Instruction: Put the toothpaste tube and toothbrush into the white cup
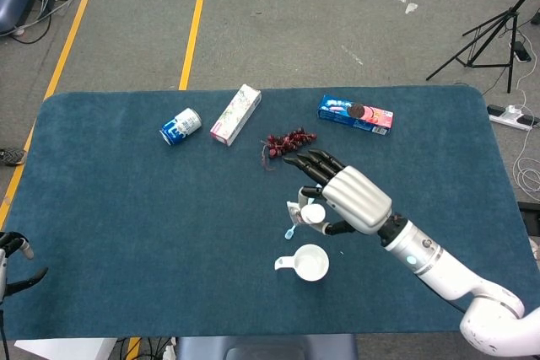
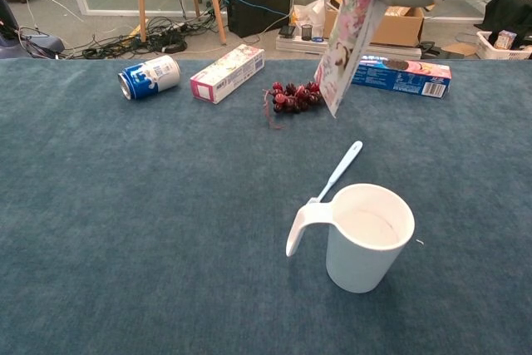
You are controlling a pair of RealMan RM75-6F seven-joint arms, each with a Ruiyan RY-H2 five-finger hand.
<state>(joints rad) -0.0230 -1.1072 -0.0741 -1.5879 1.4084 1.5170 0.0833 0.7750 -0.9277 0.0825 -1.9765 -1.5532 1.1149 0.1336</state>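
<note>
The tube (image 2: pixel 349 35), floral pink and white with a white cap, hangs cap-up and tilted in the air above the counter (image 1: pixel 126 242), its flat crimped end pointing down toward the grapes (image 2: pixel 293 96). The right hand (image 1: pixel 346 200) grasps it near the cap, dark fingers (image 1: pixel 314 162) stretched out over it and the pale back of the hand turned up; its forearm runs back toward the counter's near right corner. The white cup (image 2: pixel 366 237) stands upright, handle to the left, with the pale blue toothbrush (image 2: pixel 339 170) lying on the counter just behind it. Of the left hand (image 1: pixel 12 260) only a sliver shows at the counter's near left edge; whether its fingers are clenched I cannot tell.
</note>
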